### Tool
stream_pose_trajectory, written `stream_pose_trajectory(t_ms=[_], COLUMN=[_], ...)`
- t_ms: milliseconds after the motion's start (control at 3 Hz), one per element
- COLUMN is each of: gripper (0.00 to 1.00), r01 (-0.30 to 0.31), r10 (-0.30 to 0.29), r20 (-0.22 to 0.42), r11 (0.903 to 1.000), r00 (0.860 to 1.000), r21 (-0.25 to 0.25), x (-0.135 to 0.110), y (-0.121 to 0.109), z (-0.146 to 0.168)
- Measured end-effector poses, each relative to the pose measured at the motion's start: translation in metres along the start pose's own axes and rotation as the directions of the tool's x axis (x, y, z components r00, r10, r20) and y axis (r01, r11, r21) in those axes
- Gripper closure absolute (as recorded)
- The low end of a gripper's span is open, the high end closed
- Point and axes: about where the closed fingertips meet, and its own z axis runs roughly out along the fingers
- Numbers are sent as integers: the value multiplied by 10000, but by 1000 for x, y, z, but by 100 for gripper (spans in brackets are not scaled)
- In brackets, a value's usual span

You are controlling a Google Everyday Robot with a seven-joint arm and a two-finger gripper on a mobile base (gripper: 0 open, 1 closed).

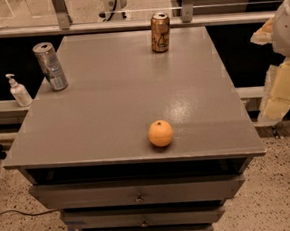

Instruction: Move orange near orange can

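The orange sits near the front edge of the bench, a little right of centre, with its dark stem dimple turned up and towards me. I judge it light and firm with some give, so a moderate squeeze should do. The skin looks smooth and the shape is round, so I expect it to roll if nudged and to squirt out of an off-centre pinch. I would take it across its widest girth, coming down from above, with the stem left alone. The orange can stands upright at the far edge, almost straight behind the fruit and well apart from it, with open bench top between them. My claw is off to the right, beyond the bench edge and above the floor. It shows only as pale, cream-coloured shapes at the border of the view, and I cannot tell whether it is wide, narrow or holding anything. A silver-grey can stands by the left edge, leaning slightly, well out of the path. The bench top is flat, grey and faintly glossy, so I judge it gives a rolling fruit little grip. Under it are drawers. A pump bottle rests on a ledge to the left, and the floor is speckled.
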Motion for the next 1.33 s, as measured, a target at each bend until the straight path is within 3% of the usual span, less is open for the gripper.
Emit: stream_pose_trajectory(t_ms=[333,667,1000,1333], gripper=[0,0,0,0], r01=[0,-224,-491,-510], r10=[0,230,634,948], r20=[1,702,2277,4187], r11=[10000,9997,9965,9921], r00=[10000,9973,9717,9032], r21=[2,-100,-679,-1147], x=[0,0,-14,-59], y=[0,-6,-8,10], z=[0,4,35,56])
